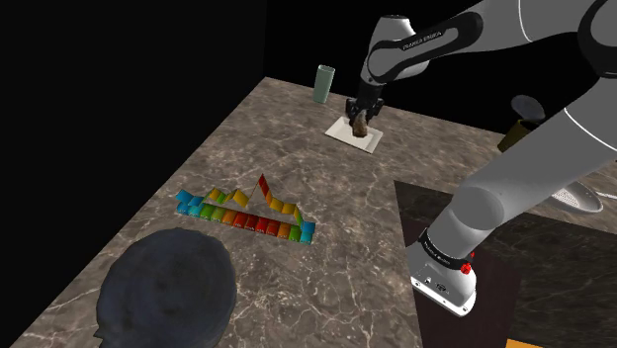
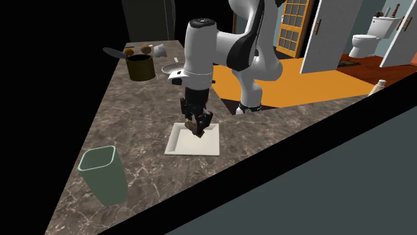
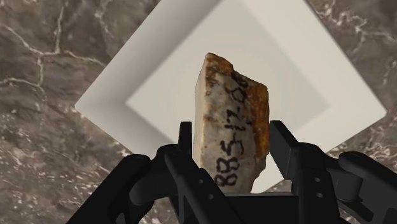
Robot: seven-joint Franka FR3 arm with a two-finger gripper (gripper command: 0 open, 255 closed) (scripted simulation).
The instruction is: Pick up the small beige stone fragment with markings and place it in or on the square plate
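A small beige stone fragment with rusty edges and black handwritten markings is clasped between my two black fingers. My gripper is shut on it and hangs just above the white square plate, over its middle. From the shoulder view the gripper holds the brownish fragment over the plate at the far side of the marble table. The second exterior view has the gripper pointing down at the plate, with the fragment between the fingers.
A green cup stands beyond the plate near the table's far edge. A row of coloured blocks lies mid-table, and a dark blue-grey mound sits near the front. A dark pot stands at the far right of the counter.
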